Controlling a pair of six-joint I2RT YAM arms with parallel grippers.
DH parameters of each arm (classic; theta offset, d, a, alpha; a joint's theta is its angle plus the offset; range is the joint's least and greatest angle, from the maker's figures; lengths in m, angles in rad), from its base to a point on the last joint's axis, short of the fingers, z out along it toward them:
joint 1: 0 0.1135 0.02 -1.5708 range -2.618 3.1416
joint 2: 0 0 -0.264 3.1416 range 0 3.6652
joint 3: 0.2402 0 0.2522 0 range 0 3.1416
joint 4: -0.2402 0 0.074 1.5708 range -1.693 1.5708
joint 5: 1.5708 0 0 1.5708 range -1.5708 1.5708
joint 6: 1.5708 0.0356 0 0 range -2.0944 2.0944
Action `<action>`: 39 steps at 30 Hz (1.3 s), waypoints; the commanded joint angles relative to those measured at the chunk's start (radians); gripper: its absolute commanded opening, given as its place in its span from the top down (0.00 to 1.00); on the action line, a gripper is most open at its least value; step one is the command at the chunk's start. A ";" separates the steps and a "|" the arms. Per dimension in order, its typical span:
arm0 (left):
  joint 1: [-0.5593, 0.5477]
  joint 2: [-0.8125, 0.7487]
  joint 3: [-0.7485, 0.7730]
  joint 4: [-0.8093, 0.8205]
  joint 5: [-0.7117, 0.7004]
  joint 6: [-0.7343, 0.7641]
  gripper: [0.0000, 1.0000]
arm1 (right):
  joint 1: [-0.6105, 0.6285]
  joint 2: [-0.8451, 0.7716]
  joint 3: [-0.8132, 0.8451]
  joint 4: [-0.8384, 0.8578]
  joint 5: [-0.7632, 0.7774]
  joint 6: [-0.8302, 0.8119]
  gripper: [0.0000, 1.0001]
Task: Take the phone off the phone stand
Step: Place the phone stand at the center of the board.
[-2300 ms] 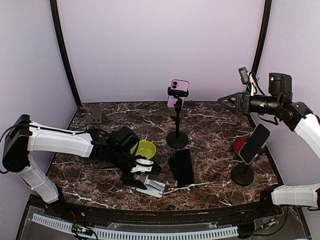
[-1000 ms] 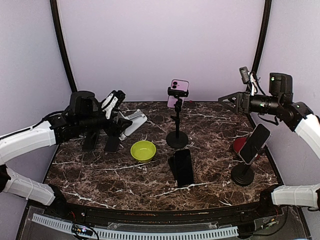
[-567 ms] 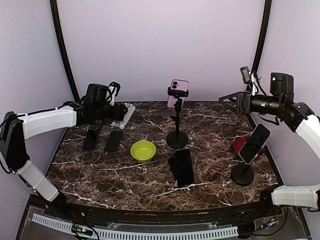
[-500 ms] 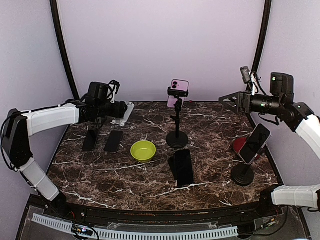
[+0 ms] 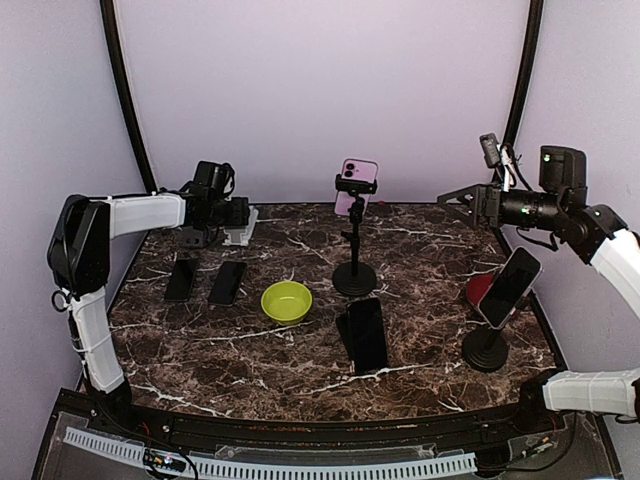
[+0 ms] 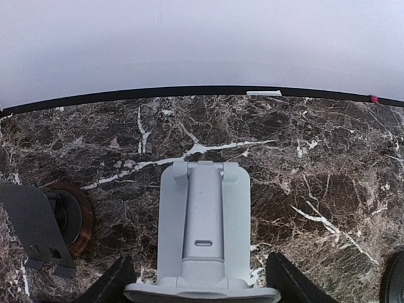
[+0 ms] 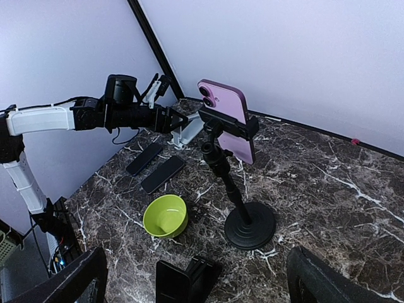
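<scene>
Since a couple of secs ago the left arm has swung from front-centre of the dark marble-pattern table (image 5: 430, 250) to the back-left corner, taking the pale grey folding phone stand (image 6: 203, 221) w/ it. The left gripper (image 5: 226, 214) is part-way spread and pinching that stand's upper plate, fingers (image 6: 115, 283) against either side. The stand carries no phone; whether it's already set down I can't tell from the wrist view. The right gripper (image 5: 455, 196) hasn't budged: jaws wide, nothing in them, high at back right. The lilac smartphone (image 5: 357, 184) sits clamped atop the tall black pole stand (image 5: 354, 262), back centre, untouched. So this is prob. just parking an empty stand; if that phone's the target, it isn't off yet.
</scene>
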 commanded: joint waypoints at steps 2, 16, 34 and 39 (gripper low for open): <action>0.020 0.049 0.082 -0.005 -0.002 -0.031 0.93 | 0.009 0.003 -0.013 0.038 0.012 -0.005 0.01; 0.049 0.172 0.165 -0.010 -0.011 -0.005 0.90 | 0.009 0.021 -0.009 0.035 0.020 -0.007 0.01; 0.060 0.258 0.226 -0.032 0.006 -0.002 0.75 | 0.008 0.042 -0.009 0.041 0.021 -0.010 0.01; 0.060 0.256 0.231 -0.049 0.009 -0.008 0.54 | 0.008 0.045 -0.010 0.048 0.012 -0.005 0.01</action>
